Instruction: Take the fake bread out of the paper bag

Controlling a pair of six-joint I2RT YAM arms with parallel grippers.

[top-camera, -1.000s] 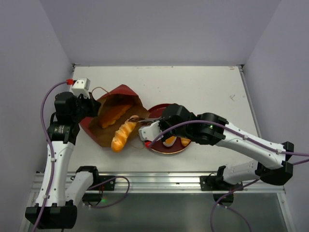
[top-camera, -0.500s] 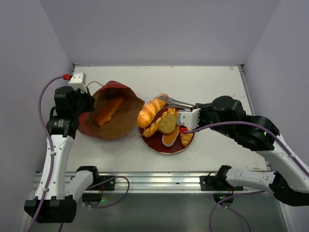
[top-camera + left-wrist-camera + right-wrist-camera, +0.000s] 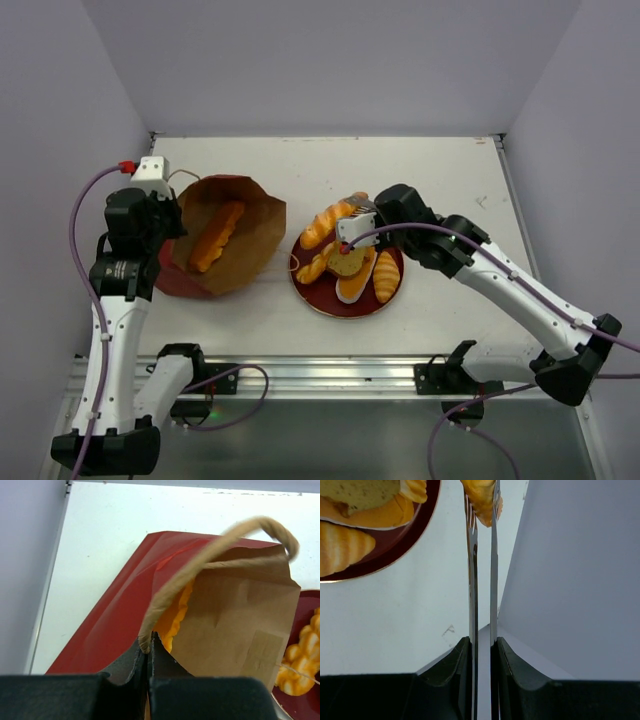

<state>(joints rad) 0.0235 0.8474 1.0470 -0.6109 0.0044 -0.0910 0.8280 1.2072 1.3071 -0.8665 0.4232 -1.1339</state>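
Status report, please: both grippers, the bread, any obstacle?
Left gripper shut on cord handle of paper bag. Right gripper shut on tongs, pinching ridged loaf at plate edge. One orange bread inside bag. Bag mouth unblocked.

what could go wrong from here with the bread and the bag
1. The tongs pinch the loaf only by one end near the plate rim; it may slip onto the table.
2. The left fingers hold only the bag by its cord handle; it could sag over the bread inside.

paper bag (image 3: pixel 258 232) left of plate (image 3: pixel 335 308), bread (image 3: pixel 386 277) in both
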